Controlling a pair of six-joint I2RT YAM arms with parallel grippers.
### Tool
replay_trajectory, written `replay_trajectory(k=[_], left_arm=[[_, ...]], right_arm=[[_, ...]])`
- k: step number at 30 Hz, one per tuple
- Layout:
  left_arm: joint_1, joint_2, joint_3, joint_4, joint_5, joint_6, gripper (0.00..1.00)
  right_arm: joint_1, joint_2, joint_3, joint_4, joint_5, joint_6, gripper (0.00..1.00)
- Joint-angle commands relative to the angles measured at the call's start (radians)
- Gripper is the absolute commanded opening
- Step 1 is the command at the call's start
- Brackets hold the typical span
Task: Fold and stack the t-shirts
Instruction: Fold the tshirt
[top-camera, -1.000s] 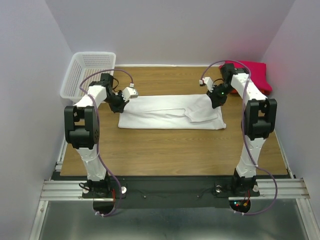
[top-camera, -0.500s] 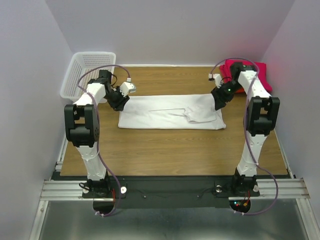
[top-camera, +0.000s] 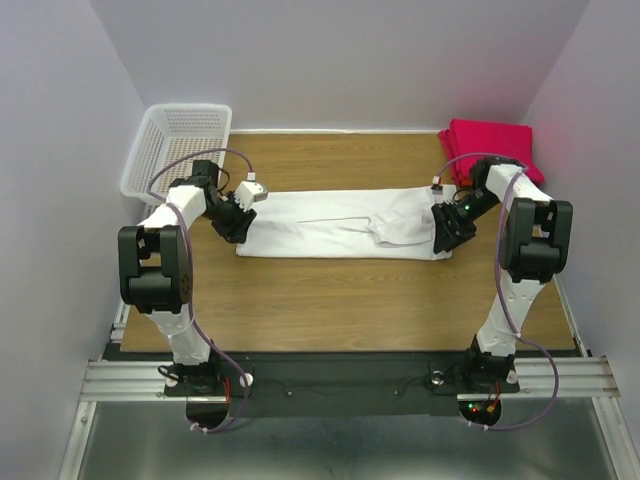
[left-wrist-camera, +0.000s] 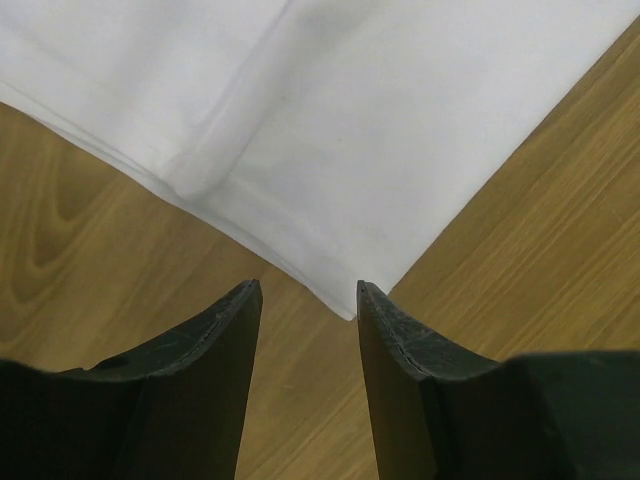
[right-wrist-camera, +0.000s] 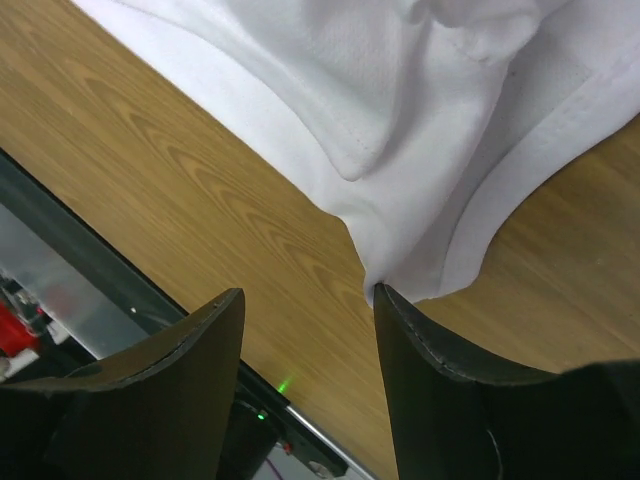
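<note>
Two open grippers are flanking the white t-shirt (top-camera: 340, 225) in the top view: the left gripper (top-camera: 236, 222) at one end, the right gripper (top-camera: 446, 230) at the other, the red t-shirts (top-camera: 495, 145) lying beyond the right one. In the left wrist view, the shirt's corner is lying just ahead, between the parted fingertips (left-wrist-camera: 240, 300). In the right wrist view, the jaws are gaping, holding nothing, a hem corner lying just beside one fingertip (right-wrist-camera: 390, 300).

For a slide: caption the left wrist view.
Open left gripper at a corner of the white cloth t-shirt on the wooden table.
</note>
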Motion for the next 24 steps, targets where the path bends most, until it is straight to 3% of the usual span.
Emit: replay_trajectory(k=[1, 15, 18, 24], left_arm=[[0.001, -0.055, -0.055, 0.044, -0.006, -0.054, 0.55], [0.004, -0.033, -0.079, 0.091, -0.018, -0.158, 0.54], [0.004, -0.012, -0.059, 0.106, -0.001, -0.195, 0.54], [0.004, 0.034, -0.009, 0.102, 0.054, -0.247, 0.52]], right_arm=[[0.0, -0.07, -0.029, 0.097, 0.032, 0.122, 0.6], [-0.008, -0.05, -0.025, 0.183, 0.076, 0.189, 0.51], [-0.008, -0.025, -0.037, 0.204, 0.069, 0.207, 0.44], [-0.008, -0.008, -0.055, 0.207, 0.076, 0.196, 0.16]])
